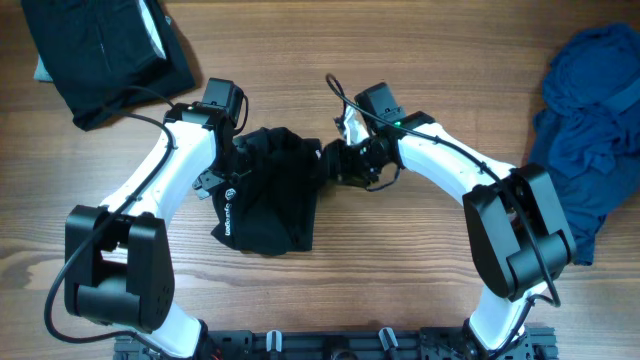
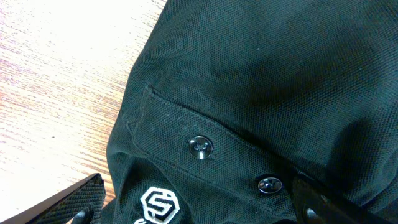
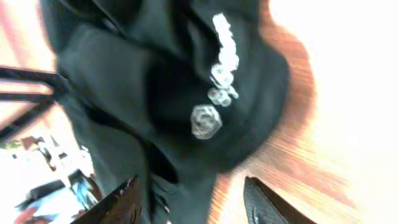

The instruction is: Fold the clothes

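**At mid-table, black shirt only part folded; blue heap waits**

Between my two arms, ctr of the table (image 1: 400, 290), the black shirt (image 1: 268, 195) lies as a rumpled, roughly oblong bundle. It's gathered in, but the edges are uneven and the cloth is ridged on top, so I'd call this fold begun, not finished.

My left gripper (image 2: 196, 190) hangs right over the shirt's left side w/ its fingers spread wide and nothing pinched. Its wrist cam looks straight down on the placket (image 2: 186, 134), two buttons (image 2: 200, 147) and the white round logo (image 2: 160, 205).

My right gripper (image 3: 194, 196) is at the shirt's right edge, fingers partway apart w/ dark cloth running in between them. That pic is blurred, so I can't tell if it's nipping fabric or just standing over it.

Done so far, by my read: one black garment (image 1: 105, 50) sits flat and squared off at far top left, well apart from the work.

Left to do: tidy and flatten this shirt, prob. one more fold, then move it off. After that comes the blue heap (image 1: 590, 120) at far right, loose and crumpled, untouched by the look of it. Rough est.: under halfway.
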Tool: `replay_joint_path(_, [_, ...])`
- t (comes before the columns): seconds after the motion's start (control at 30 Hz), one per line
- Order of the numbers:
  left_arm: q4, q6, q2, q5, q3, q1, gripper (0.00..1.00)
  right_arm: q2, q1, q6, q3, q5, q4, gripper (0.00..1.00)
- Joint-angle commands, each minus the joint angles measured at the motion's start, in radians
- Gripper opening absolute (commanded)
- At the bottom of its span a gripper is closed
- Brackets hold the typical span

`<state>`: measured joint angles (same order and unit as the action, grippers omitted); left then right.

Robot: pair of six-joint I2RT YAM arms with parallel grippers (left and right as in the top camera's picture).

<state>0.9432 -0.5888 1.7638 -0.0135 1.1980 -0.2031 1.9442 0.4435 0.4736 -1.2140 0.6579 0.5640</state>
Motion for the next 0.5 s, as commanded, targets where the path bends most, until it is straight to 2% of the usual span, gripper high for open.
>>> replay_joint_path(0.0, [-0.002, 0.008, 0.023, -0.041, 0.012, -0.004, 0.93, -0.021, 0.014, -0.061, -0.003, -0.053, 0.071, 0.54])
replay_joint_path(0.47, [0.071, -0.008, 0.059, -0.173, 0.012, 0.002, 0.91, -0.020, 0.101, 0.026, 0.030, -0.056, -0.048, 0.54])
